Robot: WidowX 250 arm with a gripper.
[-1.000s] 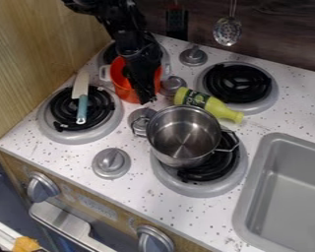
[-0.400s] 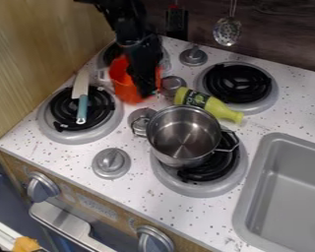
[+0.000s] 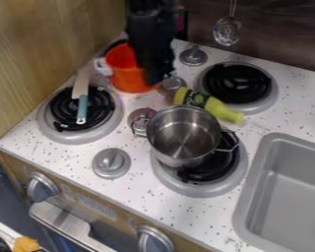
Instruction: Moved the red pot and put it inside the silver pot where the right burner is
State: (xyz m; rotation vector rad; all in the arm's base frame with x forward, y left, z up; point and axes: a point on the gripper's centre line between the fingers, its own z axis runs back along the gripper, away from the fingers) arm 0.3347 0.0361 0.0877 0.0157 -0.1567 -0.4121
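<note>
"Two pots matter here. Which step is in hand?"

"The carry, I'd judge. The red pot [image 3: 126,74] is at the end effector's left, its right side partly behind it. The end effector [image 3: 153,81] looks closed on that right rim, though its tips are hidden and I can't tell how narrow the gap is. The silver pot [image 3: 167,157] stands nearer the camera and to the right, on its burner."

"And next?"

"Bring the red pot over the silver one, clear of its rim, lower it upright inside, then let go."

"Counts, left to right?"

"Four burners [image 3: 68,138], on both sides of the end effector. One knife [image 3: 82,106], left and nearer; one red pot; one silver pot; one bottle [image 3: 219,109], right and slightly nearer; one slotted spoon [image 3: 227,32], hanging behind, right; one sink [image 3: 268,147], far right and nearer."
</note>
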